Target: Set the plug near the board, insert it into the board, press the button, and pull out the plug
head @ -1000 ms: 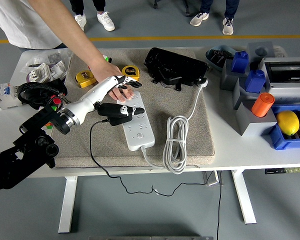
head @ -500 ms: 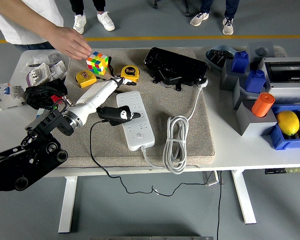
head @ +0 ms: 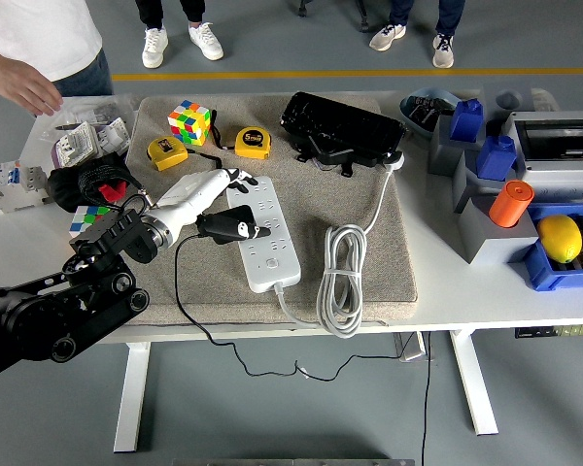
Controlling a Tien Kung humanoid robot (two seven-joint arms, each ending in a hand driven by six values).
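We see the black plug (head: 225,228) lying against the left long edge of the white power strip (head: 263,233), its thin black cable (head: 183,291) trailing down over the mat and off the table's near edge. The plug sits just under the left hand (head: 202,194), below and to the right of the white palm. The black fingertips (head: 241,177) reach past the plug onto the strip's upper left corner. The fingers look loosely extended, and we cannot tell whether the thumb side is touching the plug or only resting beside it.

Beyond the fingertips, further up the grey mat (head: 369,243), lie a yellow tape measure (head: 253,142) and a second yellow tape measure (head: 166,151), with a coloured puzzle cube (head: 188,121) just above them. To the right of the fingers, past the strip, the strip's own white cord (head: 341,277) is coiled, and a black case (head: 340,129) sits at the mat's far edge.

At the upper left, well apart from the robot's hand, a person's hand (head: 24,89) hovers open above the table's corner.

On the far right of the white table (head: 437,291) stand blue bins (head: 481,136), an orange cylinder (head: 510,203) and a yellow lemon-like object (head: 560,238).
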